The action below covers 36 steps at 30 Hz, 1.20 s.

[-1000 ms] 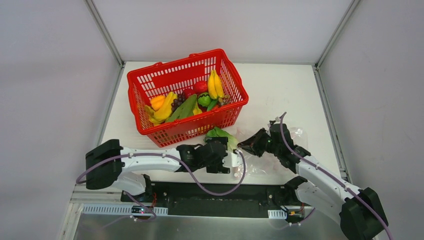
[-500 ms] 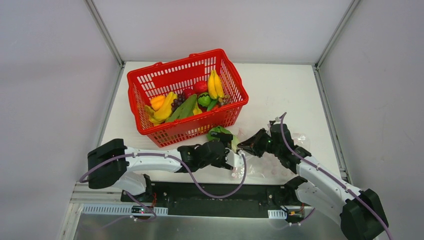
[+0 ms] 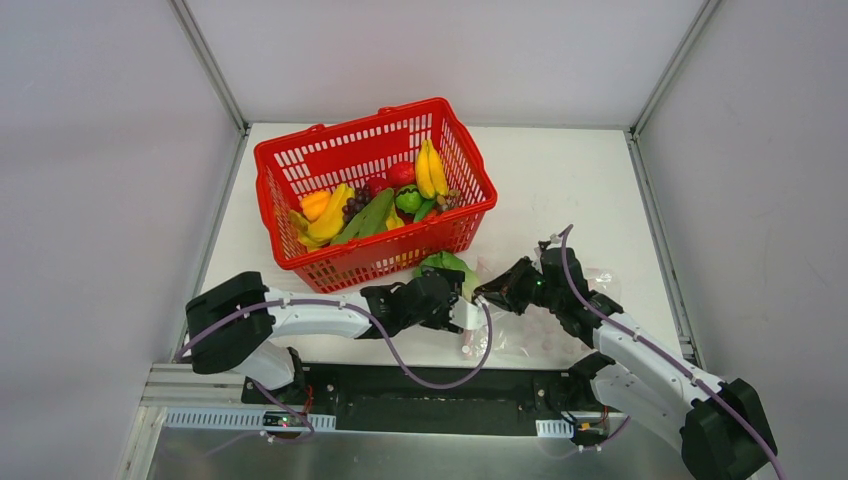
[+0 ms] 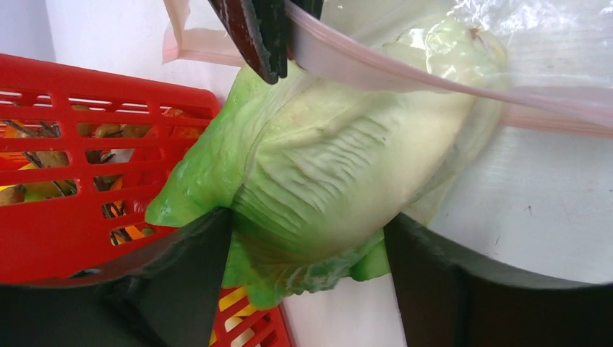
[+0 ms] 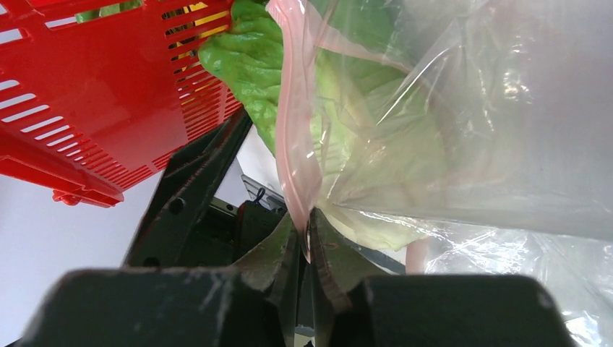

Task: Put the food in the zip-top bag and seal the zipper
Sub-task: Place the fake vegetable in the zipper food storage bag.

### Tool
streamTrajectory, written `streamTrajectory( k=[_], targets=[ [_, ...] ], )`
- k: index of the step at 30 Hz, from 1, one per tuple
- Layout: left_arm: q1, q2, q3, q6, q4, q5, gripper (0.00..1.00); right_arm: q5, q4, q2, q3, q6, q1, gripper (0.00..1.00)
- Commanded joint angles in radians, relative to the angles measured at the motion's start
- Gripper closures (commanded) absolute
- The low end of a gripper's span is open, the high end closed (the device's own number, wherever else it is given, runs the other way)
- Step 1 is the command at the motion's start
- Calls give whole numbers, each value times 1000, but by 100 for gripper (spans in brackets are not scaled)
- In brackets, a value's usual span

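White table, lettuce partly inside zip-top bag

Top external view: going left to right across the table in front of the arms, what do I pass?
Red basket → lettuce → right gripper → clear bag. The left gripper overlaps the lettuce, so it is left out.

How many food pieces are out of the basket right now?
1: the lettuce, partway into the mouth of the zip-top bag, just beside the red basket. The arms may hide others.
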Motion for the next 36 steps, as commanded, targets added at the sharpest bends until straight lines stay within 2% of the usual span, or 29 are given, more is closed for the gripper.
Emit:
streamTrajectory(
  k=[1,5,7,8,10,14,22,28,32,36],
  targets=[
    [4,26,2,-5,45,49,34,-18,36,-2,4,5,-5,88],
    [5,48,-10,-10,88,44,70,-12,32,-8,7,8,-5,88],
    [4,42,-13,-20,80,53,82,-6,22,-12,7,8,-7,88],
    [3,33,-8,-27,61,63,92,-1,19,-16,6,7,-7,88],
    [2,17,4,-41,18,80,100,6,16,-20,4,8,-7,88],
    [3,-41,49,-108,-89,136,100,-4,29,-13,16,-1,-6,89],
    [0,-38,279,-412,-353,174,100,-60,45,-31,82,-50,-5,90],
    [-28,48,419,-579,-528,45,100,13,-57,-82,135,-101,-3,90],
    [-29,65,431,-728,-521,12,100,84,-55,-127,118,-136,-3,89],
    [-28,93,466,-881,-544,-48,100,83,-92,-114,97,-214,-4,91]
  ],
)
